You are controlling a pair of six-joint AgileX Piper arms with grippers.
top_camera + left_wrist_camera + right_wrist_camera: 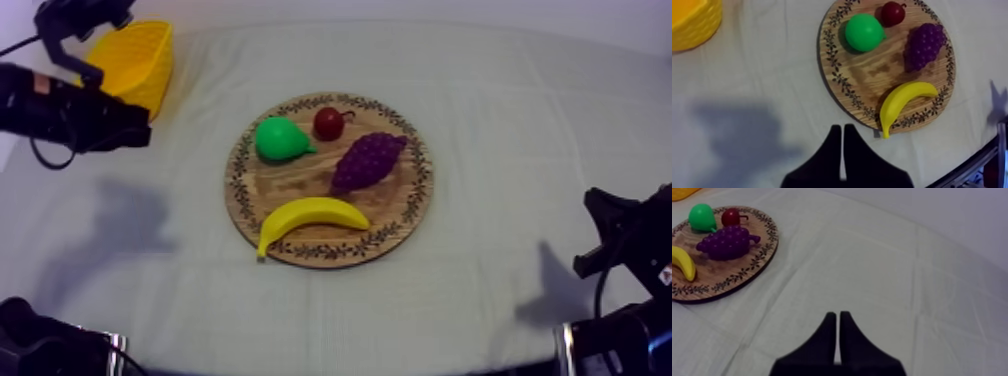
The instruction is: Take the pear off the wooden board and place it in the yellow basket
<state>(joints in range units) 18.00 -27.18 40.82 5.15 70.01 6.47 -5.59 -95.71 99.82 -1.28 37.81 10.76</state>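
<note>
Cloth-covered table: pear lies on the board, narrow end toward grapes; left gripper, right gripper both closed empty.

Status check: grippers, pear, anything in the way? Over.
Left gripper shut, empty, beside board. Right gripper shut, empty. Pear on board, untouched. Small red fruit close beside pear.

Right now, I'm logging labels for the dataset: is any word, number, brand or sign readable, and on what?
None can be read.
The rim of the wooden board bears a leafy pattern, not letters.
The yellow basket shows no marking.
A small pale patch on the left arm is too blurred to tell.
</note>
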